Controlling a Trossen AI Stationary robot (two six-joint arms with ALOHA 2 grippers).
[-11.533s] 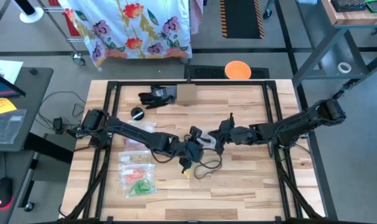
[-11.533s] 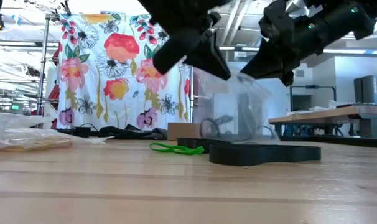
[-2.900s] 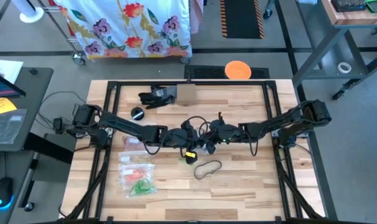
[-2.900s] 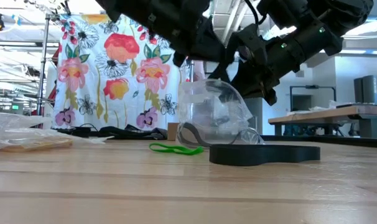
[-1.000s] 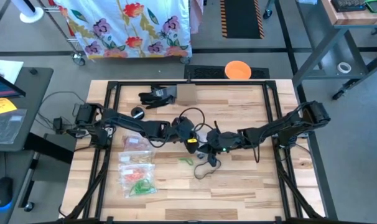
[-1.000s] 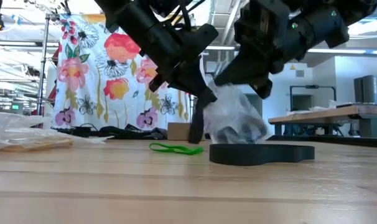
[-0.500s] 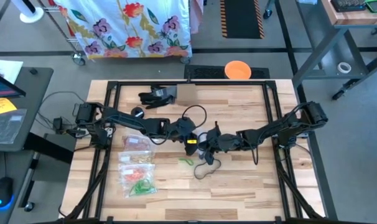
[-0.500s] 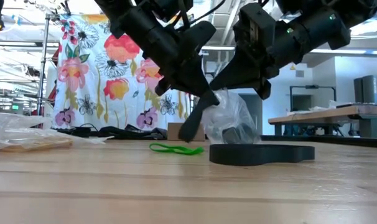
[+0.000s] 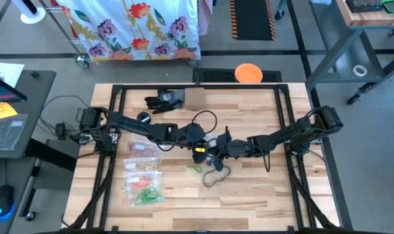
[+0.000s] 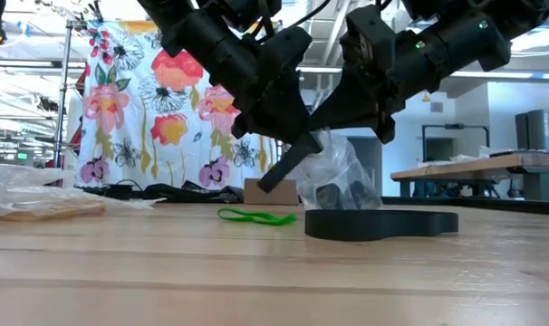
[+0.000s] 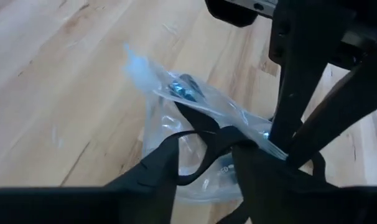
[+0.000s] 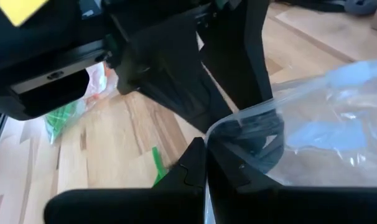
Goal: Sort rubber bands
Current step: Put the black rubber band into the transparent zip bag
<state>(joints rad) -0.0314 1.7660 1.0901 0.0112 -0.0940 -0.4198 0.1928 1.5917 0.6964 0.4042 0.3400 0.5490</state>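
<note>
My left gripper had just spread its fingers inside the clear bag at frame centre, dropping a black rubber band in; right gripper stayed clamped on the bag's rim

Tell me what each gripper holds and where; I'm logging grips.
The right gripper pinches the clear plastic zip bag by its top rim. The left gripper stands open at the bag's mouth, gripping nothing.
</note>
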